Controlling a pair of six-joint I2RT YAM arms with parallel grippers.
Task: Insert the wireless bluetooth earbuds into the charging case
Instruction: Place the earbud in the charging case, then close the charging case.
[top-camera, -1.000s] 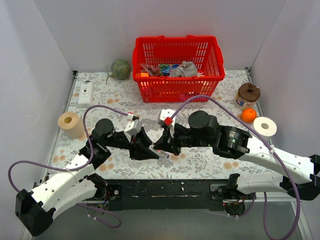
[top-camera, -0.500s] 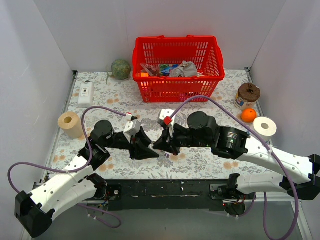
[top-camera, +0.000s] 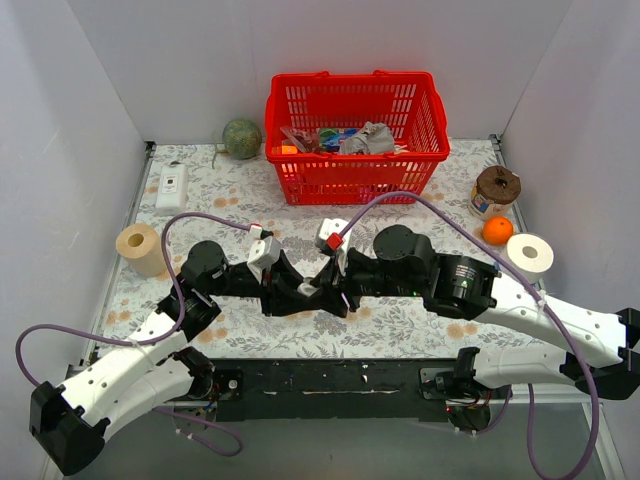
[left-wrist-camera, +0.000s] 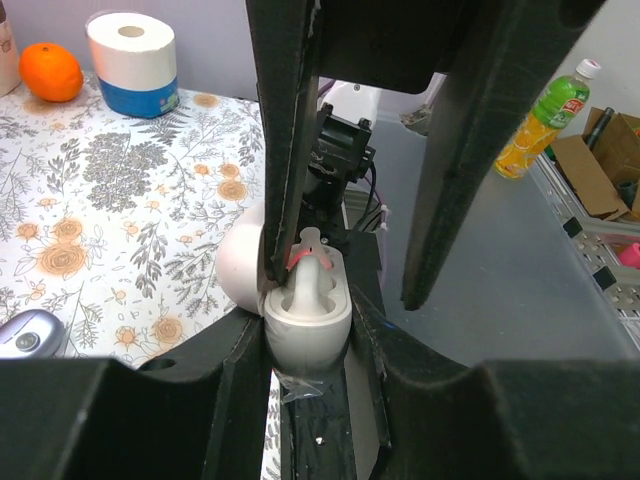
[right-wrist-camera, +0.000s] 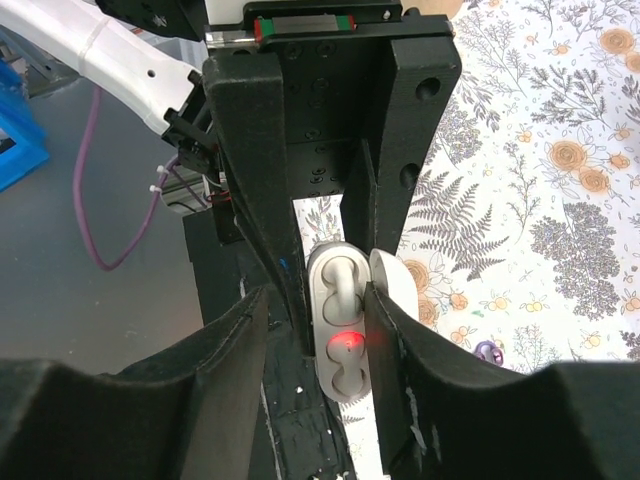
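Observation:
The charging case (left-wrist-camera: 308, 325) shows here as a white oval shell, held upright with my left gripper (left-wrist-camera: 308, 335) shut on its sides. Its lid (left-wrist-camera: 238, 272) hangs open to one side. One white earbud (right-wrist-camera: 340, 288) sits in the far socket, and a red light glows beside the near socket. The right wrist view looks down into the case (right-wrist-camera: 340, 352). My right gripper (right-wrist-camera: 320, 335) stands open astride it. One finger rests between shell and lid, the other stands off. The two grippers, left (top-camera: 300, 297) and right (top-camera: 322, 292), meet at the table's front.
A small lavender-silver object (left-wrist-camera: 25, 335) and a tiny purple piece (right-wrist-camera: 487, 352) lie on the floral cloth nearby. A red basket (top-camera: 355, 175) stands at the back. Paper rolls (top-camera: 140, 248) (top-camera: 530, 253), an orange (top-camera: 497, 229), a jar (top-camera: 497, 186) and a green ball (top-camera: 241, 138) ring the edges.
My right gripper has opened over the case, where it was nearly shut before. The left gripper keeps its hold, and both arms have barely shifted.

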